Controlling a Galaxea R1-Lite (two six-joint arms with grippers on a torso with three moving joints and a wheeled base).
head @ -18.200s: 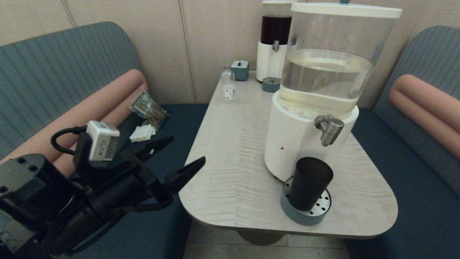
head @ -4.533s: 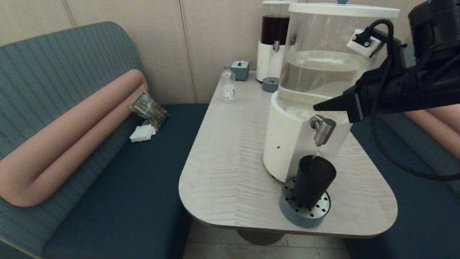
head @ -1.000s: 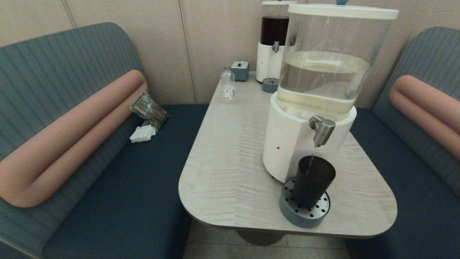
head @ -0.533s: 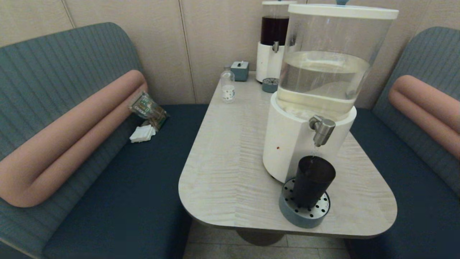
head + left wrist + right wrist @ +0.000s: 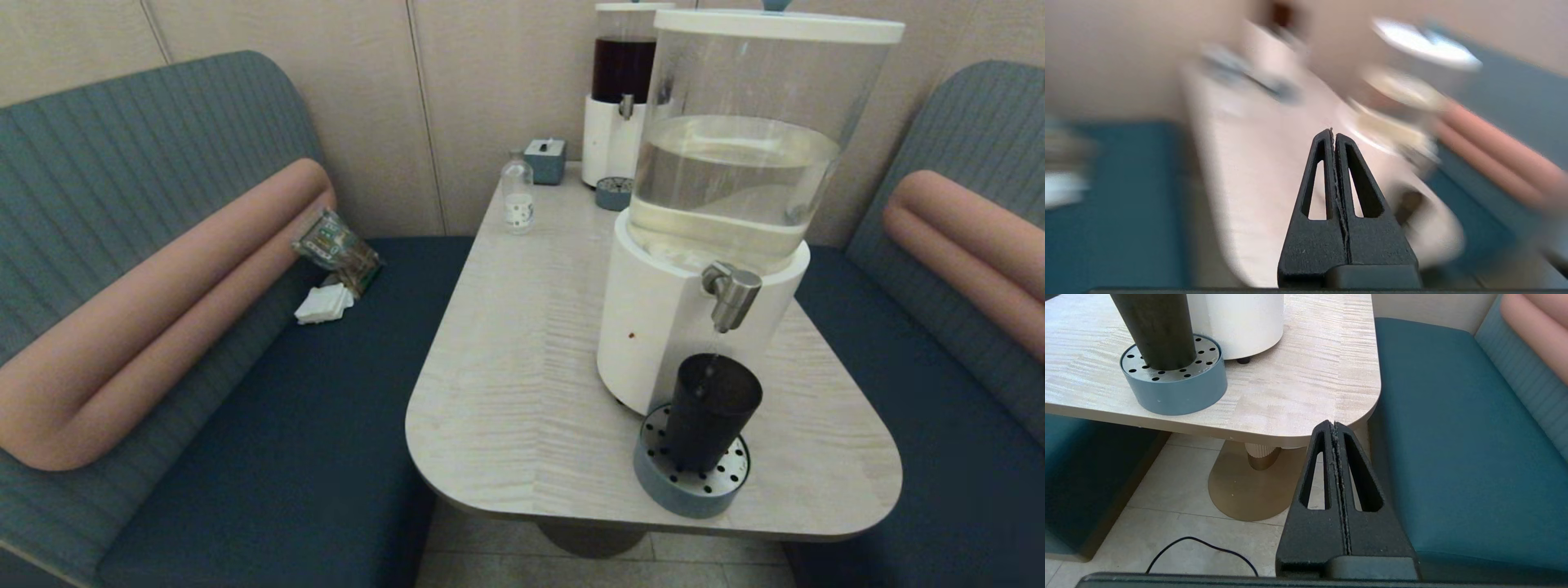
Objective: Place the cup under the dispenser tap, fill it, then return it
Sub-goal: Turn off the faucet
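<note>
The black cup (image 5: 712,411) stands upright on the round blue-grey drip tray (image 5: 691,483), directly below the steel dispenser tap (image 5: 731,296) of the big white-based dispenser (image 5: 694,327). A thin stream runs from the tap into the cup. Neither arm appears in the head view. My right gripper (image 5: 1334,425) is shut and empty, low beside the table's near right corner, with the cup (image 5: 1154,328) and tray (image 5: 1175,386) off to one side. My left gripper (image 5: 1332,132) is shut and empty, away from the table; the scene behind it is smeared.
At the table's far end stand a smaller dark-liquid dispenser (image 5: 622,90), a small clear bottle (image 5: 517,193) and a small blue box (image 5: 545,158). Blue bench seats (image 5: 269,441) flank the table. A snack bag (image 5: 336,245) and white napkins (image 5: 323,302) lie on the left bench.
Liquid keeps trickling from the tap into the cup. Cup and tray stay put, and both arms have stayed out of the head view for the last second.
</note>
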